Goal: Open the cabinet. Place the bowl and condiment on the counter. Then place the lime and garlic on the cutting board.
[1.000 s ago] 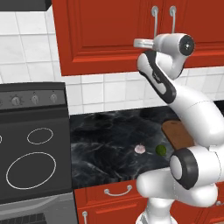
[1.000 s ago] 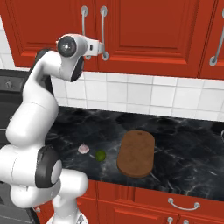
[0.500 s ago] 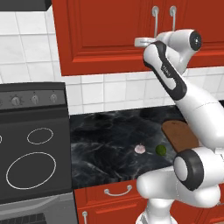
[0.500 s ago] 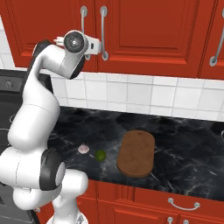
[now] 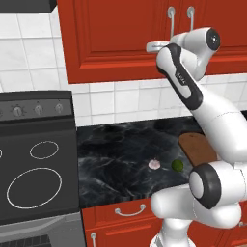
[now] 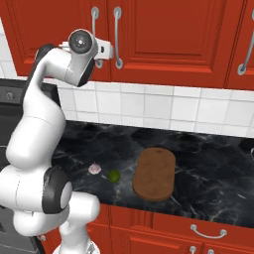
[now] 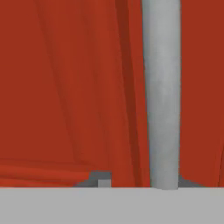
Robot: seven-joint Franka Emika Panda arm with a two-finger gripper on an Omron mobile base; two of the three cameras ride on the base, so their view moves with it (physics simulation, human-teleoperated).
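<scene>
Cabinet (image 6: 163,39) doors closed, claw (image 6: 105,49) at handle (image 7: 162,94)

The cutting board (image 5: 197,147) is half hidden behind the robot's arm at 3 o'clock in the left base view. The hand (image 6: 108,48) is up against the cabinet (image 6: 163,34) — its fingers too small to tell apart. The handle (image 7: 161,94) runs off at 12 o'clock.
</scene>
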